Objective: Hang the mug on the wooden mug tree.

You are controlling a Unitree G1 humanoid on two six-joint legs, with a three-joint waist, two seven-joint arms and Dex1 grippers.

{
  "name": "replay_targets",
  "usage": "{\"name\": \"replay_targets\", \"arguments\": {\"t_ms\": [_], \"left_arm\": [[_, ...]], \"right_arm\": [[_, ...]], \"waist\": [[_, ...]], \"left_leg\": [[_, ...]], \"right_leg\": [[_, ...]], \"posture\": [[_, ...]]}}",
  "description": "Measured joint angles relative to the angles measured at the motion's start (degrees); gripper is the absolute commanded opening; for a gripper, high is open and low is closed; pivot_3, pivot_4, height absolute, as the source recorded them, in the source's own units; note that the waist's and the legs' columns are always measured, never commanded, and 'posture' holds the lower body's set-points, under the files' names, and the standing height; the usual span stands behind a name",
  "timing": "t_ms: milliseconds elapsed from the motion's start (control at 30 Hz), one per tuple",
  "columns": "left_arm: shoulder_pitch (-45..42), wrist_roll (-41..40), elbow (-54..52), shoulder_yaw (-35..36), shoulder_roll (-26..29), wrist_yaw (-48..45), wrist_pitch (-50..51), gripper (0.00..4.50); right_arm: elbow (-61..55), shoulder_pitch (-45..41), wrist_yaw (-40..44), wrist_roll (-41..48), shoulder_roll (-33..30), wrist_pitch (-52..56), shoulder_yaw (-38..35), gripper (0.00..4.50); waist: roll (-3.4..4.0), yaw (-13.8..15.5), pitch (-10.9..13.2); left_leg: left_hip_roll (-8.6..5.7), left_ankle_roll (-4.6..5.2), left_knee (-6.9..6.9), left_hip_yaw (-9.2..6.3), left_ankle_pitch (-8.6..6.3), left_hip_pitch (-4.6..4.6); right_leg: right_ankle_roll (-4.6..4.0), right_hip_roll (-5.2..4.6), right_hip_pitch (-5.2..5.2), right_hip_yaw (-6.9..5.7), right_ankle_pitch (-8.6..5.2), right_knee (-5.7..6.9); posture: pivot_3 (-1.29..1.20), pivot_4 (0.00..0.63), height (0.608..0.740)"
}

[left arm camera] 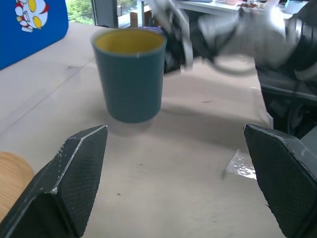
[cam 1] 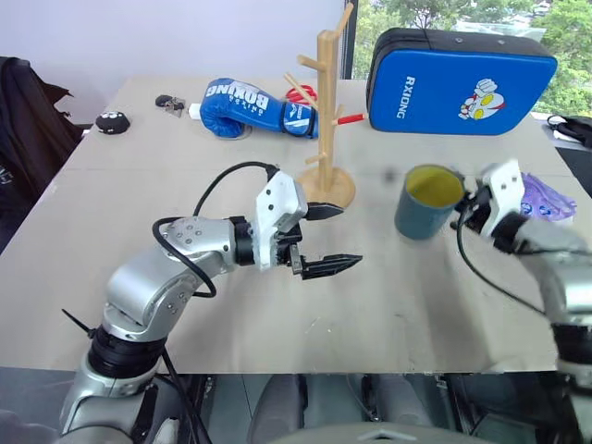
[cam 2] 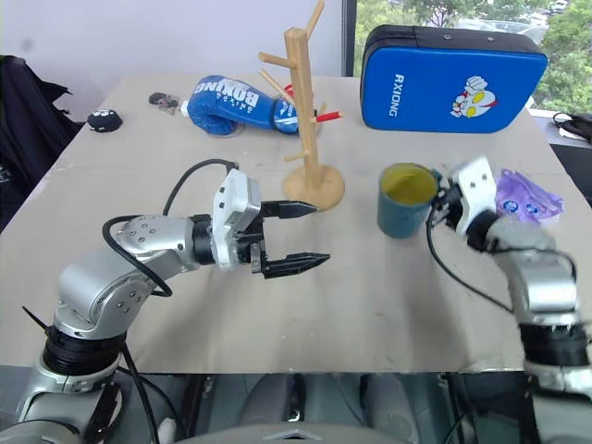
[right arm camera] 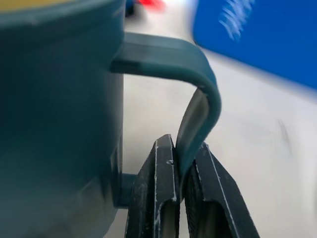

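Note:
The teal mug (cam 1: 427, 202) with its yellow inside hangs upright just above the table, right of the wooden mug tree (cam 1: 326, 111). My right gripper (right arm camera: 184, 191) is shut on the mug's loop handle (right arm camera: 200, 106), the two fingers pinching its outer bar. The mug tree stands upright on its round base (cam 1: 330, 190) at the table's middle, its pegs bare. My left gripper (cam 1: 326, 239) is open in front of the tree's base, pointing right toward the mug (left arm camera: 130, 74), with nothing between its fingers (left arm camera: 74, 173).
Behind the tree lie a blue boxing glove (cam 1: 254, 109) and a red-handled item (cam 1: 301, 93). A blue strike pad (cam 1: 458, 83) stands at the back right. A purple packet (cam 1: 546, 199) lies beside my right arm. Small dark items (cam 1: 113, 121) sit at the back left.

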Motion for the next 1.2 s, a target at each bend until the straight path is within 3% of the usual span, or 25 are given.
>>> {"name": "replay_targets", "arguments": {"t_ms": [200, 300, 433, 467, 600, 800, 1200], "left_arm": [[-3.65, -2.10, 2.11, 5.68, -0.17, 3.32, 2.02, 4.50], [-6.52, -2.29, 1.96, 9.03, -2.39, 10.83, 4.00, 4.50], [-7.52, -2.95, 0.31, 11.41, -4.49, 17.24, 6.42, 4.50], [-6.69, -4.06, -2.50, 12.41, -5.64, 21.25, 8.52, 4.50], [-5.73, -5.02, -5.69, 12.91, -6.72, 26.39, 11.80, 4.50], [-3.66, -6.96, -9.33, 13.91, -7.38, 30.67, 13.40, 4.50], [2.65, -10.10, -11.83, 15.02, -6.67, 32.74, 14.03, 4.50]], "right_arm": [[9.36, -22.69, 15.00, 2.63, -3.82, 10.36, 8.71, 0.05], [18.81, -34.00, 21.12, 0.29, -3.50, 11.99, 14.21, 0.05], [27.26, -39.75, 26.13, -3.20, -2.72, 9.23, 18.03, 0.05], [35.10, -44.09, 31.26, -6.09, -1.18, 5.06, 21.63, 0.05], [46.82, -51.70, 38.96, -11.45, 1.35, -4.65, 25.05, 0.05], [61.52, -58.53, 42.26, -16.93, 7.43, -13.81, 26.04, 0.05], [73.63, -63.86, 39.41, -23.22, 11.13, -19.49, 24.29, 0.05]], "waist": [[-0.10, 0.54, 0.12], [-0.20, 0.81, 0.10], [-0.23, 0.81, 0.12], [-0.20, 0.45, 0.13], [-0.19, 0.13, 0.15], [-0.18, 0.12, 0.15], [-0.17, 0.14, 0.16]], "left_leg": [[-0.04, 0.00, 0.03, -0.11, 0.00, -0.31], [-0.08, -0.10, 0.18, -0.20, 0.06, -0.97], [-0.14, -0.27, 0.03, -0.17, 0.15, -1.12], [-0.21, -0.27, 0.01, -0.16, 0.15, -1.21], [-0.22, -0.29, -0.03, -0.18, 0.16, -1.20], [-0.22, -0.33, 0.06, -0.17, 0.19, -1.14], [-0.23, -0.38, 0.01, -0.16, 0.21, -1.14]], "right_leg": [[0.00, -0.09, -0.11, -0.19, 0.00, -0.14], [0.02, -0.12, -0.72, -0.23, 0.02, -0.03], [0.03, -0.20, -0.84, -0.22, 0.03, 0.01], [0.04, -0.27, -0.94, -0.20, 0.03, -0.01], [0.04, -0.26, -0.99, -0.24, 0.03, 0.02], [0.04, -0.27, -0.99, -0.18, 0.03, 0.04], [0.03, -0.28, -0.99, -0.21, 0.03, 0.14]], "posture": [[0.00, 0.150, 0.737], [0.00, 0.150, 0.737], [0.00, 0.150, 0.737], [0.00, 0.150, 0.737], [0.00, 0.150, 0.737], [0.00, 0.150, 0.737], [0.00, 0.150, 0.737]]}}
